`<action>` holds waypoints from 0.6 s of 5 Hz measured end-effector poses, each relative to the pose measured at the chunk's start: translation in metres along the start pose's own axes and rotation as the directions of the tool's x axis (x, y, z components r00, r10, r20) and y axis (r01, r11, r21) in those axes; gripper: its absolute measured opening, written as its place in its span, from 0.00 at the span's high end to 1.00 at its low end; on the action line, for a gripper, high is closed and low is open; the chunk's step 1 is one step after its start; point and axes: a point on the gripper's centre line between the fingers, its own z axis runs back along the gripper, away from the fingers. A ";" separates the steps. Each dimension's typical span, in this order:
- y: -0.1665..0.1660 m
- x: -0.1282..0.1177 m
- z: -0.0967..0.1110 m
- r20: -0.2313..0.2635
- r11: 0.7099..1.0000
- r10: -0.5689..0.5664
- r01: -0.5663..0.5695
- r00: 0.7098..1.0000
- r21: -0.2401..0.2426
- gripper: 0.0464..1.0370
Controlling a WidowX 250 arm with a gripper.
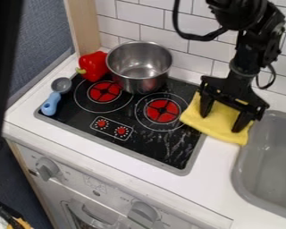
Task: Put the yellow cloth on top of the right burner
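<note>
The black gripper (222,120) hangs down over the yellow cloth (216,128), its two fingers spread wide with cloth visible between them. Whether the fingertips touch the cloth I cannot tell. The cloth lies crumpled between the stove's right edge and the sink, its left part overlapping the black cooktop. Just left of it is the right burner (162,111), a red disc with a black cross, uncovered.
A steel pot (139,67) stands at the back of the cooktop, beside a red pepper (93,66). A blue-handled scoop (52,103) rests at the left edge. The grey sink (267,163) is at the right, the tiled wall (160,36) behind.
</note>
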 end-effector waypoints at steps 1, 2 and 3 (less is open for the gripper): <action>0.008 0.009 -0.002 0.008 1.000 0.021 -0.021 1.000 0.013 0.04; 0.019 0.014 -0.002 0.016 0.999 0.045 -0.046 0.999 0.029 0.04; 0.032 0.013 -0.005 0.013 0.997 0.065 -0.065 0.998 0.045 0.04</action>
